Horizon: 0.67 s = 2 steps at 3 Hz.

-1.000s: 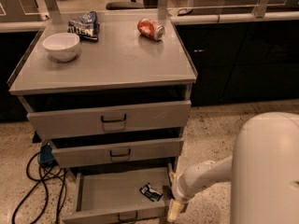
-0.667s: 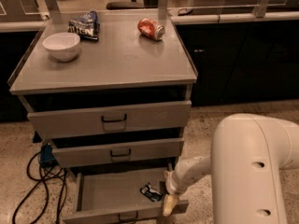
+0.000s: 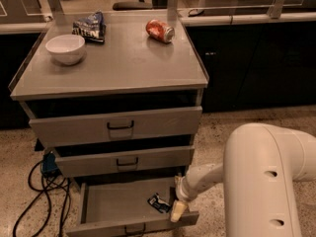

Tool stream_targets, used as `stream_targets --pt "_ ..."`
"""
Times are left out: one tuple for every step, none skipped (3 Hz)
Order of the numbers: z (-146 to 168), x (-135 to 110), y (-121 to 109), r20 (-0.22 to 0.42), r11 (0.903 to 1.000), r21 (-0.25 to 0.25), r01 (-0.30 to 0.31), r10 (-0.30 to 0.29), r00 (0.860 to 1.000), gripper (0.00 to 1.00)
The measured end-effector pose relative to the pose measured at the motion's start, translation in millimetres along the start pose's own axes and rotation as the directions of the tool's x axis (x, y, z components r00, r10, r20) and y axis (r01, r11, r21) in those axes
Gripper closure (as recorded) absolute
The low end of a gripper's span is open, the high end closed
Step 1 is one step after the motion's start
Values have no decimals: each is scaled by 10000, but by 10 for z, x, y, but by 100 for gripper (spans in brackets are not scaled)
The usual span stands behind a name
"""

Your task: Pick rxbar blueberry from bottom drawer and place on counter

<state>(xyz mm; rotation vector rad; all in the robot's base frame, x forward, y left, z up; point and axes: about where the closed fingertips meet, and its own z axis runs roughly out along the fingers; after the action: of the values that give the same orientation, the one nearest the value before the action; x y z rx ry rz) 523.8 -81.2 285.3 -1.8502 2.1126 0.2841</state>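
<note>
One step is in hand: the reach into the bottom drawer (image 3: 101, 209), a wide shallow grey metal tray with a low front panel and a small black bar handle, which stands pulled out at floor level. The small flat dark blue-black snack-bar wrapper with white patches, the rxbar blueberry (image 3: 159, 203), lies on the drawer floor towards its right end. The gripper (image 3: 177, 212), cream-tipped on a white wrist, hangs over the right front corner of the drawer, just beside the bar and to its right. The gripper is open. The bar is not yet lifted.

Next move, as judged: shift the gripper a little left, centre it over the bar, descend and close. The wrapper is thin and lies flat, so a grip low across its narrow width is likely required.

Obstructions:
- The grey middle drawer (image 3: 123, 161) overhangs the rear of the bottom drawer; the lift path should come forward before rising.
- The bottom drawer's right wall sits close to the gripper.
- The bulky white arm housing (image 3: 269, 181) fills the lower right of the view.

The counter (image 3: 123, 63), a broad flat grey cabinet top, carries a white bowl (image 3: 65, 48), a blue-and-white chip bag (image 3: 90, 26) and a red soda can (image 3: 160, 30) lying on its side; its front half appears free for placement. Black cables (image 3: 37, 191) lie on the floor to the left
</note>
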Motion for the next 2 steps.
stream_targets --pt "235 179 78 -131 9981 168 -589 591 9982 0" --pt "549 347 211 -191 9839 536 -1703 1716 9850 0"
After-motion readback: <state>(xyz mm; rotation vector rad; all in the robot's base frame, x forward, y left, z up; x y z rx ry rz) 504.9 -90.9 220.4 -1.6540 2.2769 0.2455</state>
